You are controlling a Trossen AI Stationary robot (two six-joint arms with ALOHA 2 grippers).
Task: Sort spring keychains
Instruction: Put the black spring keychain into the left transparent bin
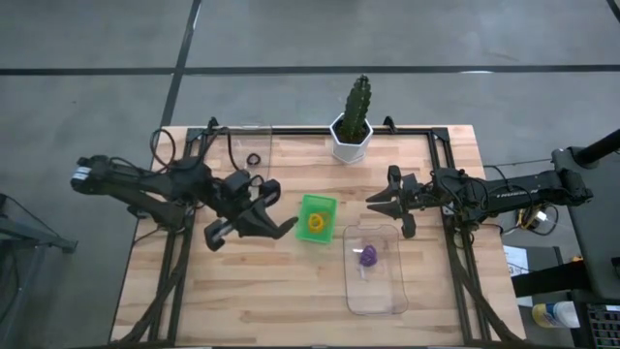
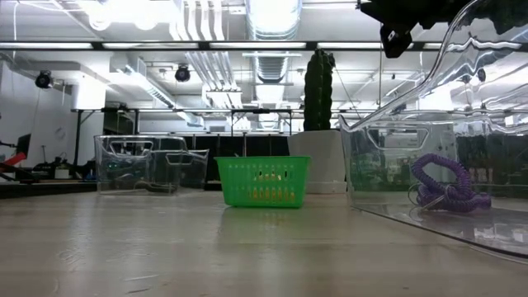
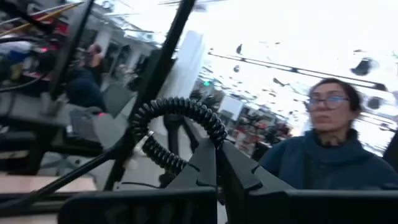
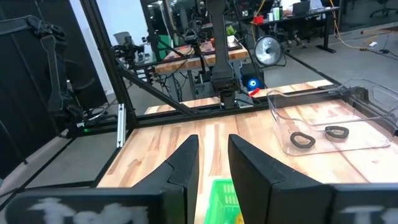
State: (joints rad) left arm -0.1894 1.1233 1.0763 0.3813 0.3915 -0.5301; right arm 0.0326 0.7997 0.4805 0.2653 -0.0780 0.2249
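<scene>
A black spring keychain [image 3: 177,134] is clamped between the closed fingers of the left gripper [image 3: 216,163], which is raised just beside the green bin [image 1: 316,217]. The right gripper [image 4: 213,167] is held empty with its fingers slightly apart to the right of that bin. Two more black keychains [image 4: 318,136] are seen ahead of it, in a clear tray [image 4: 360,106].

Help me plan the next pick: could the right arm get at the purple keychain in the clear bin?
Probably yes. The right gripper hangs just beside the open-topped clear bin, fingers apart and empty. Nothing covers the purple keychain, and the left arm is off beyond the green bin.
</scene>
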